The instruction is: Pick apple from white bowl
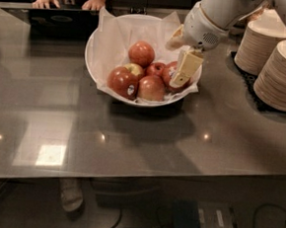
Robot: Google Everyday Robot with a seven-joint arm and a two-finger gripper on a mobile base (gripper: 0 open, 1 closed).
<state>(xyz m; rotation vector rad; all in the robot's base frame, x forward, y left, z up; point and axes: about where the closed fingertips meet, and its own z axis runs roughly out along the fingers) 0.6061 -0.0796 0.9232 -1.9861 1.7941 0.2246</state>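
The pale two-finger gripper (179, 64) is held low over the right side of the wide white paper-lined bowl (88, 52) on the grey tabletop (130, 144), fingers spread, grasping nothing. The round red apple (167, 72) lies beneath, inside the bowl; closing and lifting are judged outstanding.

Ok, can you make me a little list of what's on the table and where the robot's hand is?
table: dark grey and shiny
white bowl: toward the back of the table, lined with crinkled paper
apples: six in the bowl, mostly red
yellow-green apple: in the middle of the pile
gripper: low over the bowl's right side
red apple: at the bowl's right side, partly hidden behind the gripper
paper plates: two stacks to the right of the bowl
person's hands: at the far edge of the table
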